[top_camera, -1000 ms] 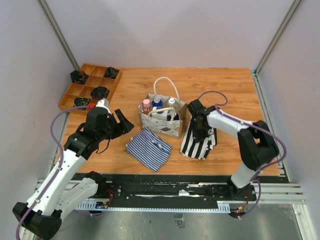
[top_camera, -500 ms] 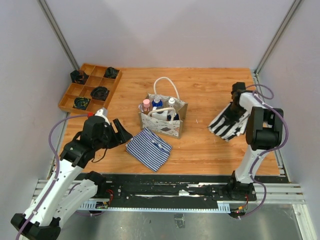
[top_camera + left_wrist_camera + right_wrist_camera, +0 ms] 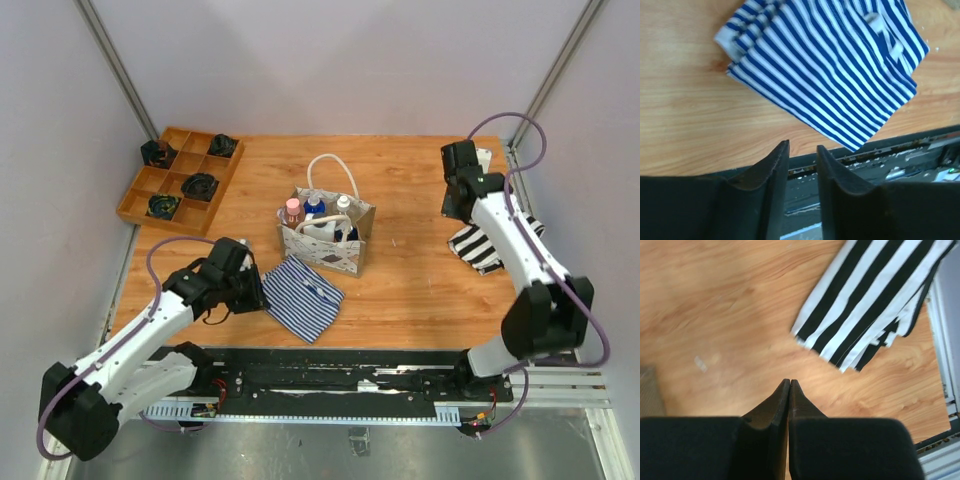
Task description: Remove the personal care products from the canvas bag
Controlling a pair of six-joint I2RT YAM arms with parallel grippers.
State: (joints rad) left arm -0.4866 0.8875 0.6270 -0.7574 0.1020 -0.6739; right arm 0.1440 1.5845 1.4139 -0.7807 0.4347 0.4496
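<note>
Right arm [image 3: 500,235] has swung up to the upper right of the top view and let go of the black-and-white striped cloth [image 3: 480,250], now lying flat at the right edge; left arm [image 3: 170,310] has dropped low, its tip just beside the blue striped cloth [image 3: 300,295] at lower centre; canvas bag [image 3: 330,252] unmoved mid-frame, personal care products [image 3: 318,212] all standing inside it, so only one cloth looks cleared and no bottle is out yet.

Left wrist view: left gripper [image 3: 802,145] narrowly spread, holding nothing, hovering off the near edge of the blue striped cloth, which fills the upper frame; bag not in view.

Right wrist view: right gripper [image 3: 789,382] pressed together on nothing, over bare wood; black-and-white cloth sits upper right, apart from the fingers; bag not in view.
</note>
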